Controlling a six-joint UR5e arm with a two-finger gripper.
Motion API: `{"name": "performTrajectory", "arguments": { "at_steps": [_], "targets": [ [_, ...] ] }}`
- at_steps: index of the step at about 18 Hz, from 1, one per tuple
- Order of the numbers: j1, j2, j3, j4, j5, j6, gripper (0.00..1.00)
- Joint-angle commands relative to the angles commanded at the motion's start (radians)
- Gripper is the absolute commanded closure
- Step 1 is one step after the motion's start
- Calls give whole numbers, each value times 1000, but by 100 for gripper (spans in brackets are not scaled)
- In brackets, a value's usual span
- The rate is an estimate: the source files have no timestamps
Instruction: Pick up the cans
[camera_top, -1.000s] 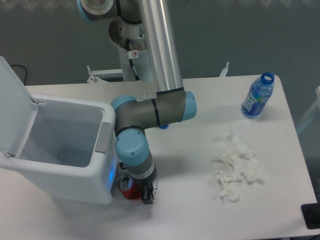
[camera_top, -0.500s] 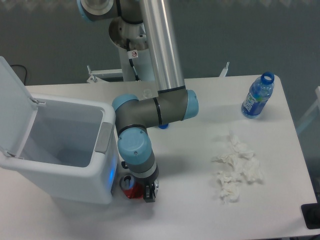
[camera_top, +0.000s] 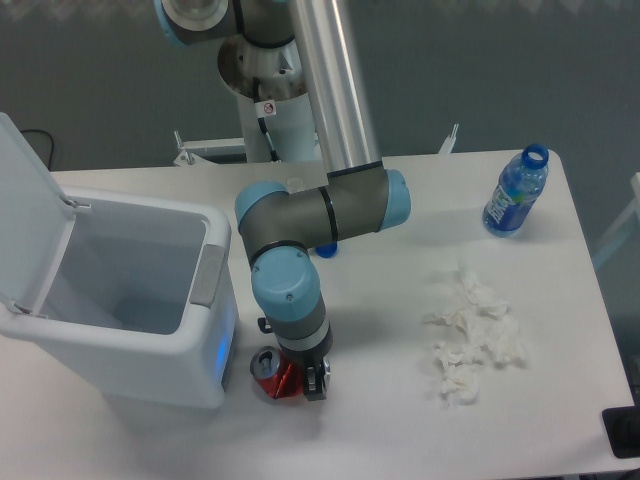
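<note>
Your claw (camera_top: 308, 380) stands low over the white tabletop (camera_top: 380, 420), right against the crushed red aluminium can with the silver top (camera_top: 272, 372). The can lies on the tabletop just to the right of the white open-lidded plastic bin (camera_top: 130, 300), its silver end turned toward the bin and its red body running under the claw. Whether the jaws are clenched on the can you cannot tell; the wrist hides them. Expect any lift to turn on that contact.
</note>
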Motion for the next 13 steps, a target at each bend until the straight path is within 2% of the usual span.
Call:
{"name": "performTrajectory", "arguments": {
  "at_steps": [2,9,11,13],
  "targets": [
    [14,14,9,0,-32,-50,27],
    [93,72,17,-6,-35,-109,29],
    [109,123,15,-47,-37,-132,29],
    [144,146,15,-84,-61,-132,29]
  ]
}}
